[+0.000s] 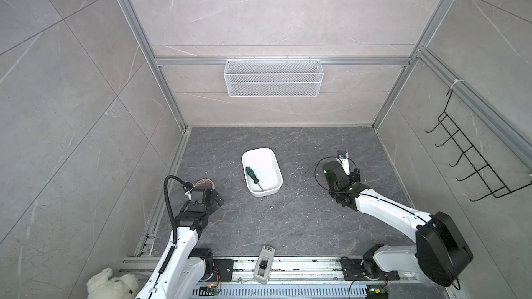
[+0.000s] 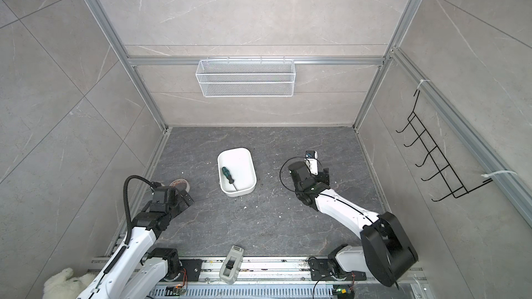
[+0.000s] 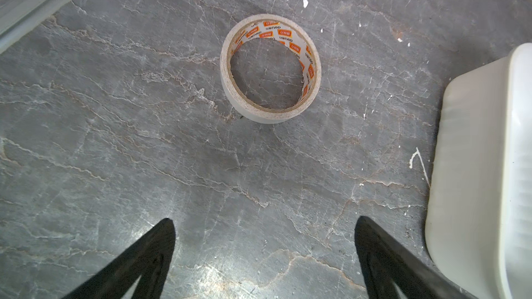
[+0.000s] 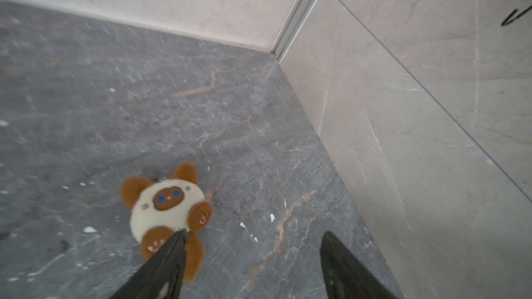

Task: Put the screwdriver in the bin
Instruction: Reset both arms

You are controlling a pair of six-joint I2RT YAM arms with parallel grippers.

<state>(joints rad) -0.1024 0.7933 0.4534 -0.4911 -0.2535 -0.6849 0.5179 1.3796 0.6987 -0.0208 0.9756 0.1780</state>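
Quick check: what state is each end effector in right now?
Left end effector: open, empty; a tape roll lies ahead of it.
Right end effector: open, holding nothing; a plush toy lies by one finger.

Grey slab [image 1: 288, 225] — bin [image 1: 280, 174], tape [image 3: 267, 116], perhaps plush toy [image 4: 164, 205]

**Soft, even light; one smeared wrist view**

In both top views the light is bright and diffuse. The shallow white plastic tub [image 1: 267, 193] throws only a faint, soft-edged shadow at its foot. Wide-angle stretch splays the silver aluminium frame posts [image 1: 136, 33] outward toward ten and two o'clock. The left wrist view is sharp, with a pale sheen on the dark grey veined stone floor [image 3: 213, 268]. The right wrist view is motion-smeared: the brown-and-cream plush toy [image 4: 165, 205] looks soft, and the white floor specks streak.
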